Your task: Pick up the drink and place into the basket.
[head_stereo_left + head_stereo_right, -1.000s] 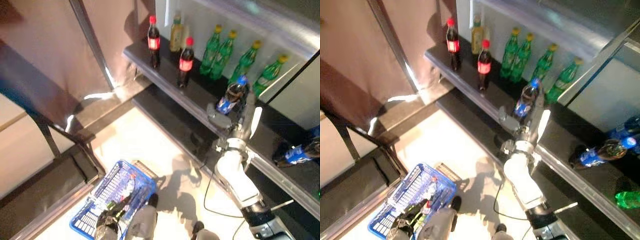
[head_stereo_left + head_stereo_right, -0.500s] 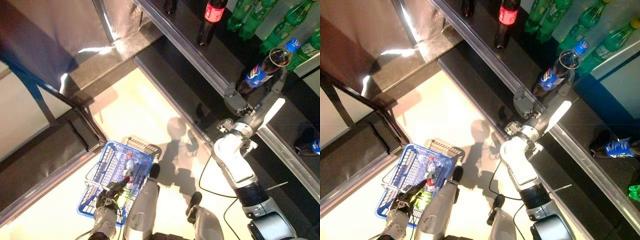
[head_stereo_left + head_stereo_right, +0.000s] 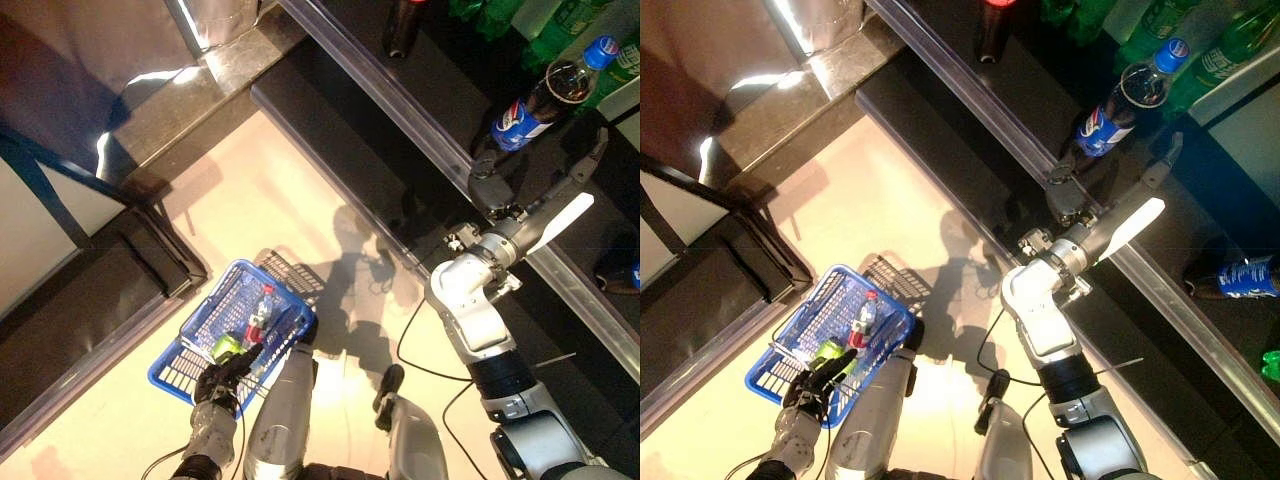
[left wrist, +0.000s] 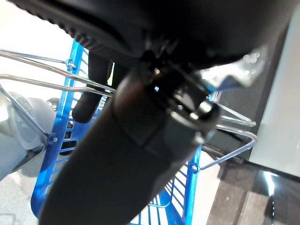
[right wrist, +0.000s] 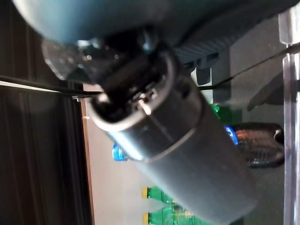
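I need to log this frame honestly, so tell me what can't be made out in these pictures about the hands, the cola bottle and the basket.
- Right hand: its fingers are spread open just short of the blue-capped cola bottle in both eye views; its own wrist view is filled by the arm, so the fingers can't be made out there.
- Basket: the small bottles inside are too small to identify.
- Left hand: curled round the basket's wire handle; the arm hides most of it.
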Robot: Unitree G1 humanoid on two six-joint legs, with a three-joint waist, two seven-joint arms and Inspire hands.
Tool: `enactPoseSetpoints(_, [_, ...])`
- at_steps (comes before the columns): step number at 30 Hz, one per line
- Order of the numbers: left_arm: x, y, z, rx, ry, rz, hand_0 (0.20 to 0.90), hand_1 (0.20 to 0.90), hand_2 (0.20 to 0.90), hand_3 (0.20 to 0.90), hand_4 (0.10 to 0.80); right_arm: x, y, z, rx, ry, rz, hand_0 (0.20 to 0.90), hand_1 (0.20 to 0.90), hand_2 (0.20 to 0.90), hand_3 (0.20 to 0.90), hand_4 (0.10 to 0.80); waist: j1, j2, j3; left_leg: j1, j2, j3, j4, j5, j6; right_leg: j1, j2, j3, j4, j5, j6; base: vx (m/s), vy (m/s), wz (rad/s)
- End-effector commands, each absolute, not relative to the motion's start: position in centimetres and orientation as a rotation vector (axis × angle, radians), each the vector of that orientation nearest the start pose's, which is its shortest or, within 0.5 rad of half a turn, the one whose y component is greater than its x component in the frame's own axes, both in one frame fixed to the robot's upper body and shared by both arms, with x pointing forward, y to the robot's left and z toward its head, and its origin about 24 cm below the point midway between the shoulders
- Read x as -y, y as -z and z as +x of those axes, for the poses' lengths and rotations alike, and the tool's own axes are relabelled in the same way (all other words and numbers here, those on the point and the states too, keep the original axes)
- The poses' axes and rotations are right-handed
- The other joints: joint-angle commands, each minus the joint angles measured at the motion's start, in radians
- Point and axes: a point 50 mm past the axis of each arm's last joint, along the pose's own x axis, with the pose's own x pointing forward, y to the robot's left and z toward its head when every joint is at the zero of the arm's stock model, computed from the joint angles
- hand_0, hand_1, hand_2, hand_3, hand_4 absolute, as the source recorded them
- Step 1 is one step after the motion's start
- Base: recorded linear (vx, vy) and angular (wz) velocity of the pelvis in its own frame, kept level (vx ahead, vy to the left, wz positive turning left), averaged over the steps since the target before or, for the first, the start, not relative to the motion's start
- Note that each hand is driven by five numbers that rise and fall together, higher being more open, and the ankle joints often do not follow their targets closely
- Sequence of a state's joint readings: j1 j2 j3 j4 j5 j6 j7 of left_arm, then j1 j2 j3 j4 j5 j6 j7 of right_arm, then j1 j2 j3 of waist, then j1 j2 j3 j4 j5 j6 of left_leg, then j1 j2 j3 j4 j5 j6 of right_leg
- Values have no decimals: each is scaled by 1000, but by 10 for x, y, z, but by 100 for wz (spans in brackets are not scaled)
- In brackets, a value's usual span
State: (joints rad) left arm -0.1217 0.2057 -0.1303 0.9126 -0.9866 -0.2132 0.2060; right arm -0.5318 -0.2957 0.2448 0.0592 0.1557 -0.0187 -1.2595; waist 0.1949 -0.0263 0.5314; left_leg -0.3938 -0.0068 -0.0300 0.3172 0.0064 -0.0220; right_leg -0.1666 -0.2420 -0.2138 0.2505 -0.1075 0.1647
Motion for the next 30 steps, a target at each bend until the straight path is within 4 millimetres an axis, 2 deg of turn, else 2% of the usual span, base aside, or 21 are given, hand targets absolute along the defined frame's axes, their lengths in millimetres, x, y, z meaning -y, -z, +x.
enactPoseSetpoints(1, [-194, 105, 193, -554, -493, -576, 300, 300, 300, 200, 100, 174, -236, 292, 811, 907, 172, 900, 900, 900, 900, 800, -15, 44, -11, 4, 34, -28, 73, -31, -28, -30, -21, 7, 20, 87, -50, 8, 21, -4])
enactPoseSetpoints(6, [-187, 103, 196, -546, -456, -577, 300, 300, 300, 200, 100, 184, -241, 302, 782, 930, 213, 900, 900, 900, 900, 800, -12, 65, -11, -32, 23, -25, 72, -25, -20, -86, -30, 2, 44, 90, -54, -1, 33, -4])
enactPoseSetpoints(13, [-190, 101, 199, -546, -459, -583, 300, 300, 300, 200, 100, 185, -264, 318, 765, 794, 255, 900, 900, 900, 900, 800, -8, 84, -11, -91, 11, -17, 71, -16, -11, -173, -35, 16, 58, 107, -54, 22, 44, -3])
enactPoseSetpoints(15, [-190, 101, 199, -547, -458, -582, 300, 300, 300, 200, 100, 186, -267, 320, 767, 779, 253, 900, 900, 900, 900, 800, -6, 85, -11, -97, 11, -15, 75, -21, -10, -182, -35, 20, 61, 106, -53, 26, 35, -2])
enactPoseSetpoints(24, [-192, 91, 209, -510, -434, -574, 300, 300, 300, 200, 100, 179, -308, 327, 834, 653, 233, 900, 900, 900, 900, 800, 4, 75, -11, -176, 5, -4, 94, -28, 3, -277, -27, 38, 73, 126, -50, 13, 14, 0])
enactPoseSetpoints(28, [-196, 88, 211, -505, -435, -568, 300, 300, 300, 200, 100, 186, -317, 328, 839, 676, 268, 900, 900, 900, 900, 800, 6, 69, -11, -195, 4, -4, 111, -35, 5, -292, -24, 38, 82, 127, -51, 24, 0, -1])
enactPoseSetpoints(30, [-203, 88, 210, -501, -443, -563, 300, 300, 300, 200, 100, 198, -323, 329, 829, 727, 323, 900, 900, 900, 900, 800, 12, 65, -11, -203, 3, -8, 116, -42, 8, -298, -24, 34, 82, 131, -50, 38, -19, 0])
